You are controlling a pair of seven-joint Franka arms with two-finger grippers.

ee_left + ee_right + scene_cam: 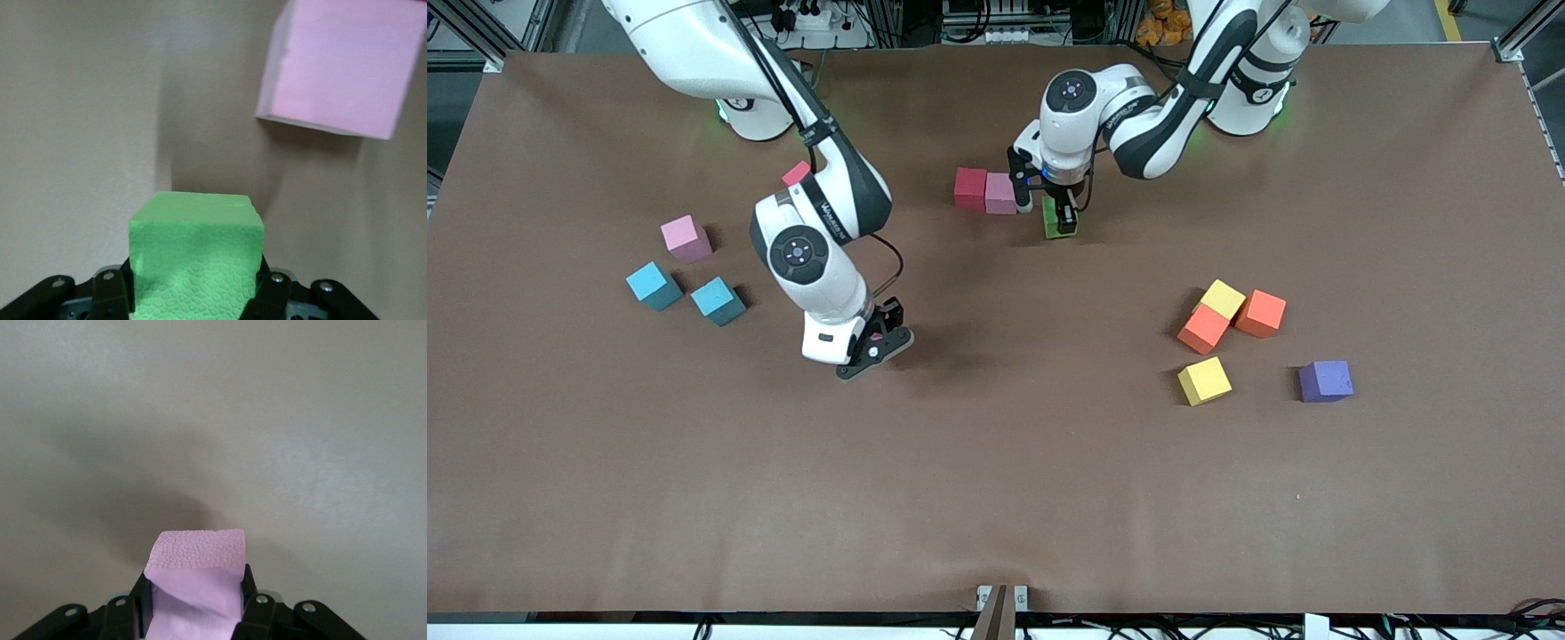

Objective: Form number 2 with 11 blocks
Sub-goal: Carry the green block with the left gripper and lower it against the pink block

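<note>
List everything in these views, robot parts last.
red block: 1, red, near the bases
pink blocks: 3, pink, one beside red, one by the blues, one in right tool
reddish block: 1, half hidden by right arm
green block: 1, green, in left tool
blue blocks: 2, light blue, right arm's end
yellow blocks: 2, yellow, left arm's end
orange blocks: 2, orange, beside yellow
purple block: 1, purple, left arm's end
table: 1, brown
left tool: shut on green
right tool: shut on pink
</note>
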